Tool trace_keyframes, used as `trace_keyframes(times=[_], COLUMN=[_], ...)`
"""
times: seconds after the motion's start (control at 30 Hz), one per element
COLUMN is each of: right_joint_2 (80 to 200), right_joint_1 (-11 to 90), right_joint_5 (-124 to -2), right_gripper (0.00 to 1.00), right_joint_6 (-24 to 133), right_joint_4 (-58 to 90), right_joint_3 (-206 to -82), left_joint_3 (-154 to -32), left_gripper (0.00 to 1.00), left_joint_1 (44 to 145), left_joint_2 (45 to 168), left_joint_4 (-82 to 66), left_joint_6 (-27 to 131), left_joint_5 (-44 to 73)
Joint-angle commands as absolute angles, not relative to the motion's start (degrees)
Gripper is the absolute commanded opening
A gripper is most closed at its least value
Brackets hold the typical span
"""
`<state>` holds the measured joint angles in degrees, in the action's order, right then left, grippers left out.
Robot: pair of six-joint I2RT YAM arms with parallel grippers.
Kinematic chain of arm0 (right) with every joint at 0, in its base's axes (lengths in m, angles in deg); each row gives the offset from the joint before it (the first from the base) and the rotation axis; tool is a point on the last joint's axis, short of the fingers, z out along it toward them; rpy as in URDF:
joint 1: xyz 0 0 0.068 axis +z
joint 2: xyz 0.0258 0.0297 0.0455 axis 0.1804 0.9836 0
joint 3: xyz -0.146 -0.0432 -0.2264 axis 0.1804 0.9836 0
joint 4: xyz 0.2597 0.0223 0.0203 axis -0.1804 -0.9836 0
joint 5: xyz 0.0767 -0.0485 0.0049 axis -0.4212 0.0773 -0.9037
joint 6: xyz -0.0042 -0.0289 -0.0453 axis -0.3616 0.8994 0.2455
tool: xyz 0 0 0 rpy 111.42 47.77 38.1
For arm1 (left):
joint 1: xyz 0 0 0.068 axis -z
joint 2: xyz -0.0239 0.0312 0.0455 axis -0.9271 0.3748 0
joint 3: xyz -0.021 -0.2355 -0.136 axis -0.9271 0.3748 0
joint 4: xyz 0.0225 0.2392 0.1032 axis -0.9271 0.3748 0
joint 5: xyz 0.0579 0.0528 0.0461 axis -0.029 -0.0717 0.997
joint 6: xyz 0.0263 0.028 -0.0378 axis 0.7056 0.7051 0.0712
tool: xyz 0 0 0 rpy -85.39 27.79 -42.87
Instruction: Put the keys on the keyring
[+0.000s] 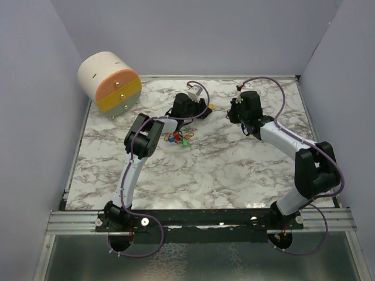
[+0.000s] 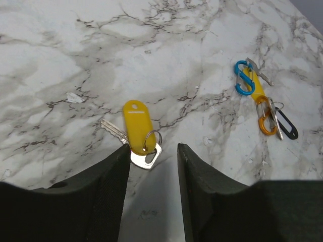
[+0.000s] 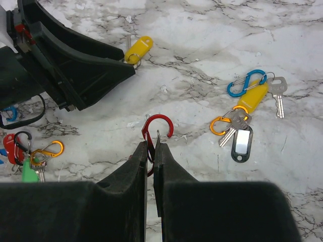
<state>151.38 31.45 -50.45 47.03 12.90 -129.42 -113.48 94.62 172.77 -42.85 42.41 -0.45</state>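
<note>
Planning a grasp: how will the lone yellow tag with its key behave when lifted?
Likely floppy: yellow tag and silver key join only through a small ring, so one would dangle. Both look thin, probably light. The flat key may slide on the smooth marble table.

Round drawer cabinet (image 1: pixel 109 82) — far-left, marble table (image 1: pixel 234 170)

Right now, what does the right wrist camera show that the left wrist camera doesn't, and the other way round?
Only the right wrist view: the red clip pinched in the shut right gripper, and a bunch with red and green tags at the left edge. Only the left wrist view: the gap in the open left gripper, with the silver key's head lying in it. Both: the lone yellow tag, and the bunch with the blue clip, orange clip and black tag.
</note>
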Motion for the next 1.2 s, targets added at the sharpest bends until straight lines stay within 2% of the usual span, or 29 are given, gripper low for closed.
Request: trace_keyframes(times=[0.0, 0.43, 0.83, 1.17], right_joint_2=[149.07, 148.51, 148.08, 148.68], right_joint_1=[31.82, 31.77, 31.83, 31.84], right_joint_5=[-50.19, -49.37, -49.61, -49.07], right_gripper=[0.01, 0.01, 0.01, 0.01], right_joint_6=[46.56, 46.37, 46.70, 46.66], right_joint_4=[14.24, 14.00, 13.94, 13.93], right_joint_3=[-128.22, -127.77, -127.86, -128.09], left_joint_3=[-110.87, -109.94, -115.06, -121.25], left_gripper=[0.44, 0.57, 0.61, 0.60], left_joint_1=[95.40, 95.15, 95.17, 95.16], left_joint_2=[171.49, 169.89, 174.19, 178.35], left_joint_4=[-41.94, -42.61, -42.51, -42.47], left_joint_6=[42.79, 40.54, 37.87, 37.39], left_joint_5=[-8.51, 1.81, 1.17, -4.67])
